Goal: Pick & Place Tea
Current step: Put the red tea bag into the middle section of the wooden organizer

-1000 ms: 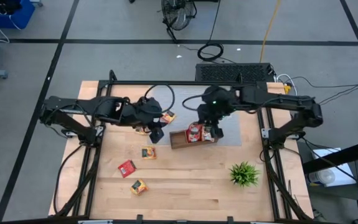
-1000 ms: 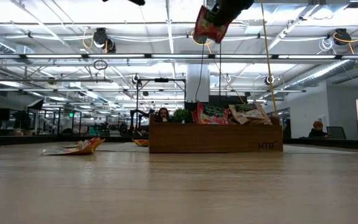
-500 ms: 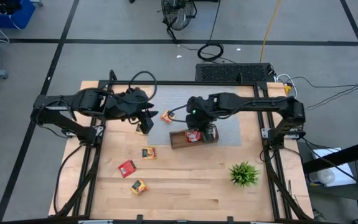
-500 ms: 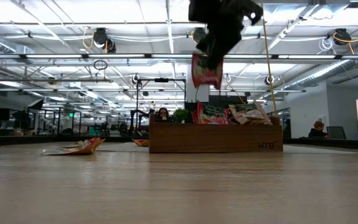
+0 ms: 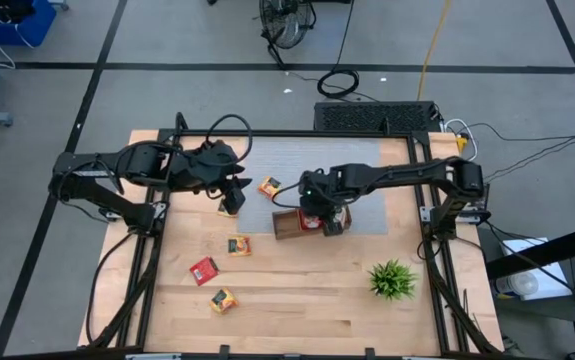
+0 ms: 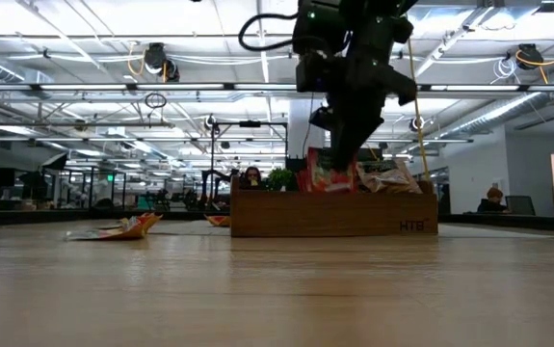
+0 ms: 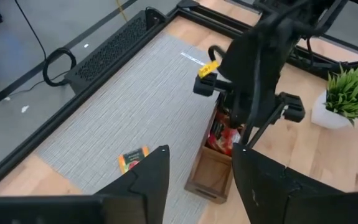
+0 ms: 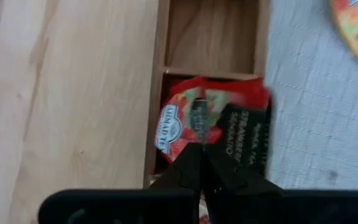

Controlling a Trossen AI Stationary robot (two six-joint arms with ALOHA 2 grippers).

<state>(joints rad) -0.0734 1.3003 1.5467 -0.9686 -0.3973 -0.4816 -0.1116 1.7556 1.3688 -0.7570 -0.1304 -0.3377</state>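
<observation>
We see a red tea sachet (image 8: 207,118) pinched at its edge by the right tool (image 8: 200,163), whose fingers are pressed together on it. The sachet hangs just over the middle compartment of the brown wooden tray (image 5: 285,226), which sits on a grey mat (image 5: 297,165) on the tabletop (image 5: 297,300). From the low view, the sachet (image 6: 330,175) now dips to the tray's rim (image 6: 334,217); a second ago it was held high above the tray, and half a second ago it was midway down. More sachets already stand in the tray's other end (image 6: 382,176).

The left tool (image 5: 229,203) hovers over the tabletop beside the mat's edge, its fingers (image 7: 147,180) apart with nothing between them. A second ago it was closer to the tray; it has since drawn back. An orange-yellow sachet (image 5: 268,187) lies on the mat between the two tools. Four more sachets lie on the bare wood: one red (image 5: 204,270), three orange-yellow (image 5: 224,300). A spiky green plant (image 5: 393,279) stands well apart, nearer the right arm.
</observation>
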